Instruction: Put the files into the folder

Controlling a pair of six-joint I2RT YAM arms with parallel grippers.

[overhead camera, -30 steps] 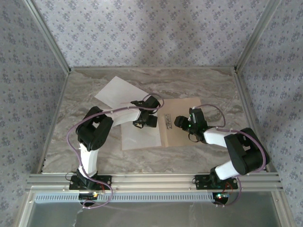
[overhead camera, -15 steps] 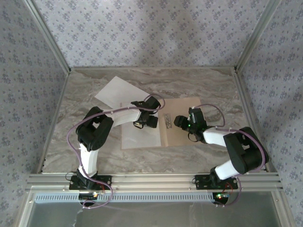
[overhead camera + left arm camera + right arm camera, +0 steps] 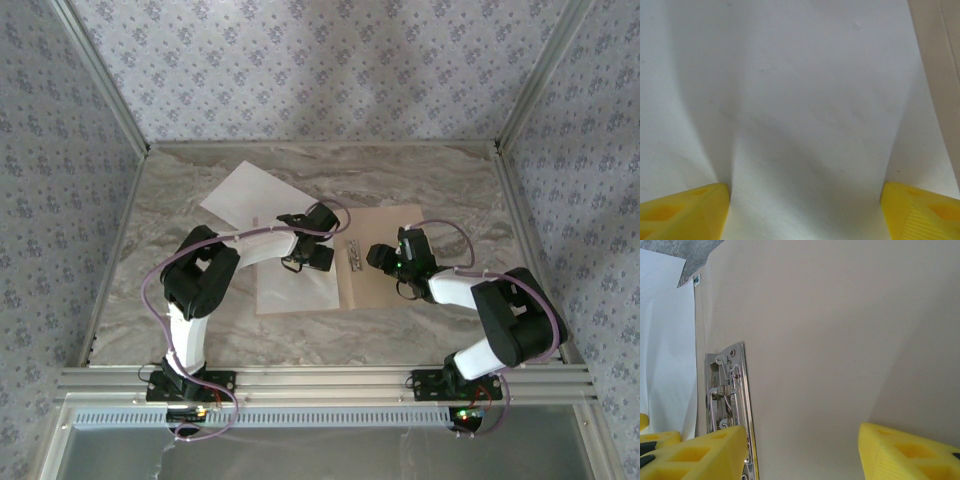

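I work in a robot test cell dressed up as a room, not a real home or office. The walls [image 3: 320, 70] around me are flat panels papered in a small floral print, held by bare aluminium posts [image 3: 100, 75]. My left arm [image 3: 200, 280] and right arm [image 3: 510, 325] are bolted to an aluminium rail [image 3: 320, 382] at the near edge of a marble-patterned tabletop [image 3: 440, 180], with purple cables [image 3: 143, 290] looping along them. The folder [image 3: 375, 222] and the files [image 3: 250, 195] lie there like desk props
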